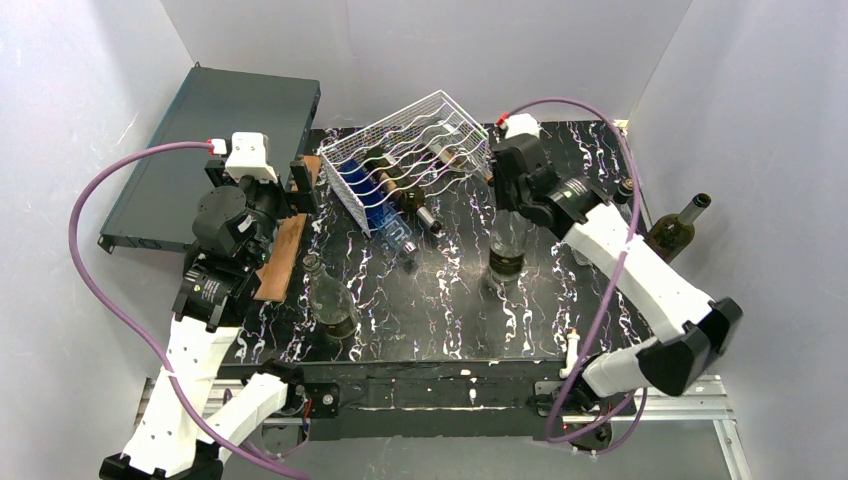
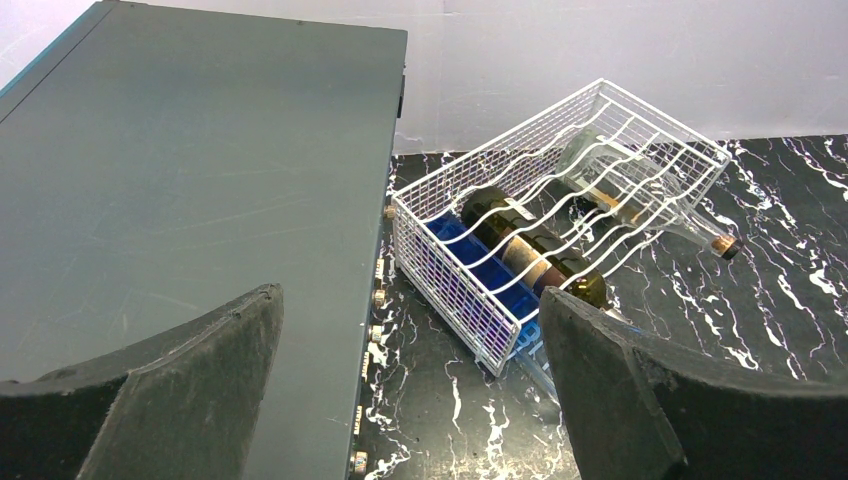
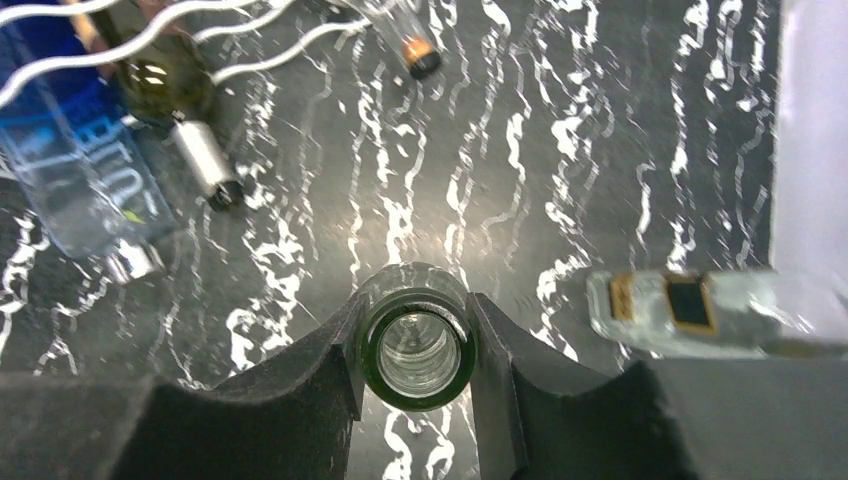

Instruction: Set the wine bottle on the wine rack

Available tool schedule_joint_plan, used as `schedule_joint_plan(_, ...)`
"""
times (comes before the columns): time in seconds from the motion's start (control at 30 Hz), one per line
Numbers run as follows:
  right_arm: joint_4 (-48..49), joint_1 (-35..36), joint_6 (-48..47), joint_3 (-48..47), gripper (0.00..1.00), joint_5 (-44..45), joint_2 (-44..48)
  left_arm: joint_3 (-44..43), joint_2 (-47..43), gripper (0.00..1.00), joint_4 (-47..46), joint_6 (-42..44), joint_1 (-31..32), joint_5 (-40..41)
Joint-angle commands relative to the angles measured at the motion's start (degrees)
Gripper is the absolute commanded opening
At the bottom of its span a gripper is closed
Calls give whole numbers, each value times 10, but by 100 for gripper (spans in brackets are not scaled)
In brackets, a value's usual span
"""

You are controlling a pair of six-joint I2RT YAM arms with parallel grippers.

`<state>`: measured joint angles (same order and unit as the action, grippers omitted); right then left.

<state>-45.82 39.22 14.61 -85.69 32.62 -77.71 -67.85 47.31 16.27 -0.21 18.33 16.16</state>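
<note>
A clear wine bottle (image 1: 508, 250) stands upright at the table's middle right. My right gripper (image 1: 508, 205) is shut on its neck from above. In the right wrist view the bottle's green-rimmed mouth (image 3: 416, 348) sits between the two fingers (image 3: 320, 375), which press on both sides. The white wire wine rack (image 1: 415, 150) stands tilted at the back middle and holds several bottles. My left gripper (image 1: 296, 212) is open and empty, left of the rack. In its wrist view the rack (image 2: 560, 190) lies ahead beyond the fingers (image 2: 190, 385).
A flat dark grey box (image 1: 215, 140) lies at the back left. A clear bottle (image 1: 330, 300) stands front left. A blue bottle (image 1: 395, 235) lies by the rack's front. A dark green bottle (image 1: 675, 228) leans at the right wall. A clear bottle (image 3: 720, 310) stands near the right gripper.
</note>
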Motion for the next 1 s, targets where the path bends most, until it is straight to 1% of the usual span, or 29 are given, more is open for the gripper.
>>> schedule_joint_plan(0.0,128,-11,-30,-89,1,-13,-37,3,-4,99,-14,0,2,16)
schedule_joint_plan(0.13,167,-26,-33,-110,1,-38,-74,3,-6,99,-14,15,3,17)
schedule_joint_plan(0.3,242,-32,-16,-85,1,-54,-82,3,-5,99,-14,15,3,17)
schedule_joint_plan(0.5,376,-32,-24,6,1,-34,-48,2,-6,99,-14,15,2,16)
schedule_joint_plan(0.67,447,-32,-26,89,1,-18,-20,3,-5,99,-14,15,3,16)
schedule_joint_plan(0.77,435,-32,-20,108,1,-22,-2,3,-4,99,-14,15,3,16)
schedule_joint_plan(0.97,364,-32,0,129,1,-54,36,0,-3,99,-12,12,2,9)
